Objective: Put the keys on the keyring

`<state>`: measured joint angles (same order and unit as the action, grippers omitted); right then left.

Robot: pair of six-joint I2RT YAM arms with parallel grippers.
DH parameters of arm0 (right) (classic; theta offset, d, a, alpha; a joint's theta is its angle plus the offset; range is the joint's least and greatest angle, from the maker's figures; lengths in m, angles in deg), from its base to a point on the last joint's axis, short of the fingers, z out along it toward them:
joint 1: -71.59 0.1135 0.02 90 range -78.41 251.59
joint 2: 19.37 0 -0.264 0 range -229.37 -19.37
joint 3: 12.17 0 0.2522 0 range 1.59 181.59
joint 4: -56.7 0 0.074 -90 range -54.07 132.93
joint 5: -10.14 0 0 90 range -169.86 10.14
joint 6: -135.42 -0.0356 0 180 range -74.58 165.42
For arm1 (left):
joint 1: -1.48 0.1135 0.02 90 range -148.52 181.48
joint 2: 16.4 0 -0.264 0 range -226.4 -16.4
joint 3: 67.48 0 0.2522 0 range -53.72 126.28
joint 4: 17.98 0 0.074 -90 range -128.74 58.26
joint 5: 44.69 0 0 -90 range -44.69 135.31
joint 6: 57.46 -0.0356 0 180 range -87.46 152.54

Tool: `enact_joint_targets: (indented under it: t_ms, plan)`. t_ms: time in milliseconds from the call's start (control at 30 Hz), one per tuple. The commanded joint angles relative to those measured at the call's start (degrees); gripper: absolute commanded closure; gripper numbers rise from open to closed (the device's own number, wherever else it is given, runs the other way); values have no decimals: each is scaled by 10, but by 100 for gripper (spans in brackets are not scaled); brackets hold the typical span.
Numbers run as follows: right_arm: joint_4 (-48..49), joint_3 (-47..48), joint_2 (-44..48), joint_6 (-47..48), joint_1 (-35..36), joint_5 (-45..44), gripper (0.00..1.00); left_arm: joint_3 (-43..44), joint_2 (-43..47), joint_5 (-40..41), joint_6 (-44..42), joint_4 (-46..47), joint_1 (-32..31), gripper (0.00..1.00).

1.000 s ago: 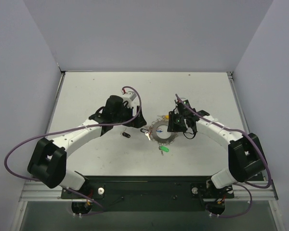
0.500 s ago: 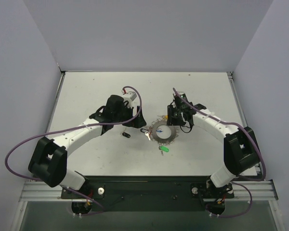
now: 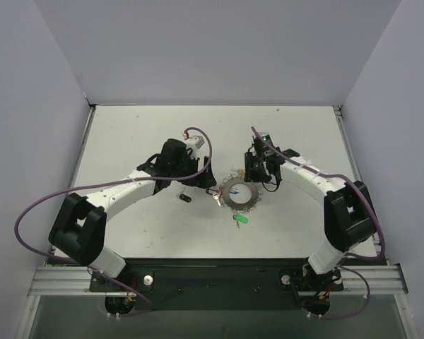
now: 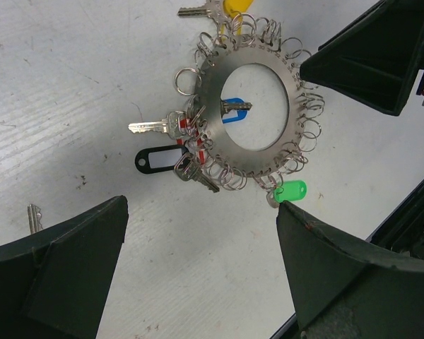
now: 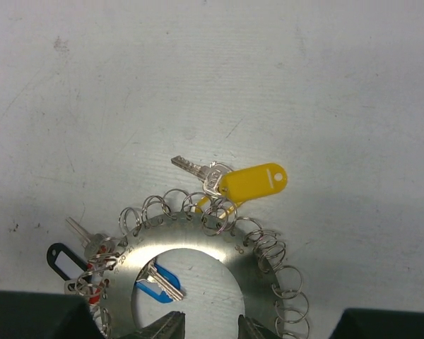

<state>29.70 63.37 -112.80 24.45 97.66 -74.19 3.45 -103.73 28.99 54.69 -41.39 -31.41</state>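
Our left gripper [image 4: 201,236] stands wide apart. Whether the right gripper [image 5: 208,326] clamps the keyring [image 4: 251,157] we cannot tell, so we steady it first.

No text, brand or number can be read anywhere. Faint stamped marks on the keyring [image 5: 198,239] are too small to make out.

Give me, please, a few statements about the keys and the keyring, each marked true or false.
The blue-tagged key lies inside the hollow centre of the keyring. True.
The green tag and the yellow tag lie side by side. False: they sit at opposite sides of the rim.
The left gripper is shut. False: its jaws stand wide open.
A black tag lies at the ring's rim. True.
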Motion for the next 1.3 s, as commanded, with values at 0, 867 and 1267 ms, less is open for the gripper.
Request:
enact_joint_targets:
  t_ms: [0, 867, 1267]
  plan:
    - [-19, 19, -8, 0, -22, -8, 64, 35, -10, -5, -10, 8, -5, 4]
    - [-16, 13, -79, -64, -105, 82, 74, 41, -21, 4, -16, 2, -5, 4]
    - [-9, 18, -100, -74, -114, 86, 77, 42, -21, 6, -16, 2, -5, 4]
